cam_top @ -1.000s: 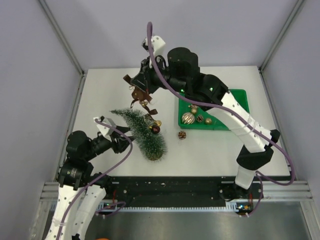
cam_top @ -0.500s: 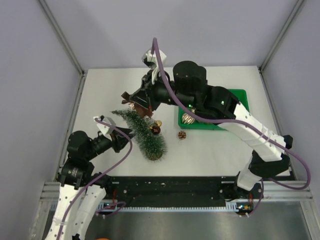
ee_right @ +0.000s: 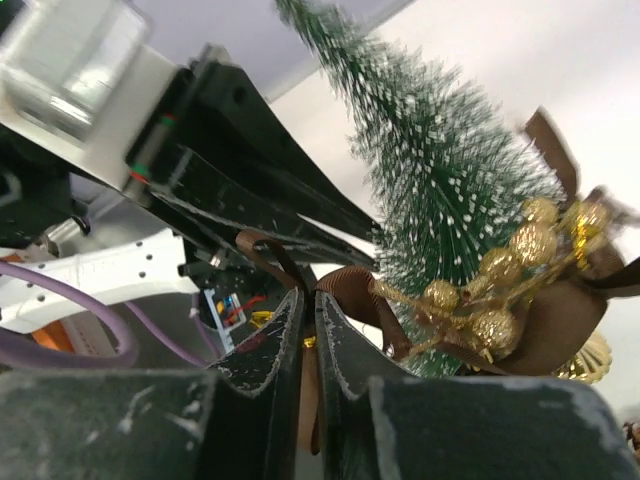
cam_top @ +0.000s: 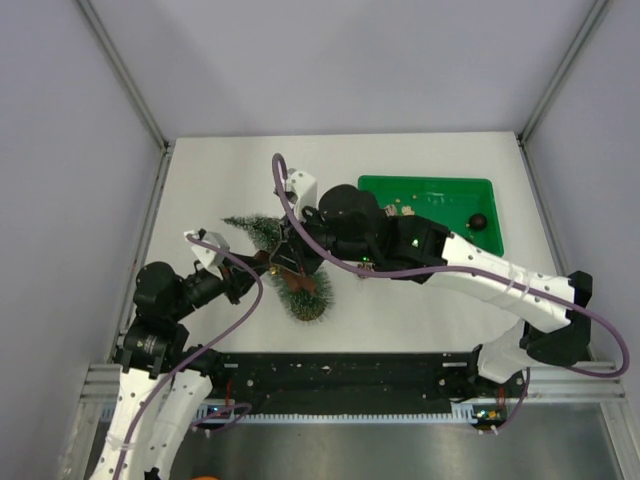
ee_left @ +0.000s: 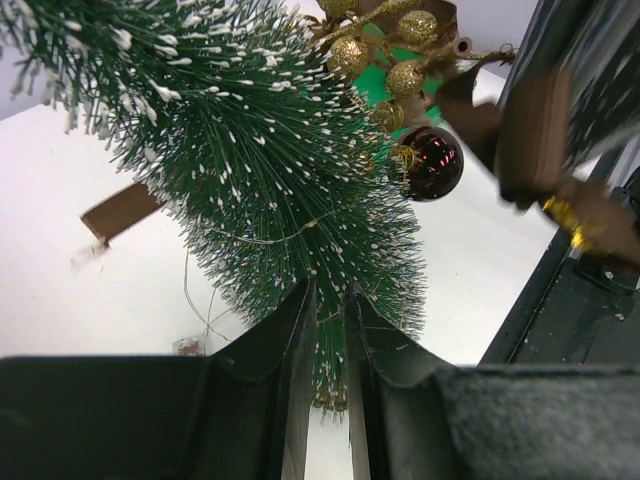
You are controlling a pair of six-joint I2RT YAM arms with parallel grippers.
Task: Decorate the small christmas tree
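The small christmas tree leans tilted, tip to the far left, its wide lower end nearer me. My left gripper is nearly shut beside the tree, as the left wrist view shows. A dark red bauble hangs on the tree. My right gripper is shut on a brown ribbon bow with gold berries, held against the tree's side. The bow also shows in the left wrist view.
A green tray stands at the back right with a dark ball and a small ornament in it. The right arm stretches across the table's middle. A thin wire trails from the tree.
My right arm has swung down and towards me, bringing the ribbon bow from above the tree's tip to its lower side. The tray is now uncovered. The left arm has not moved.
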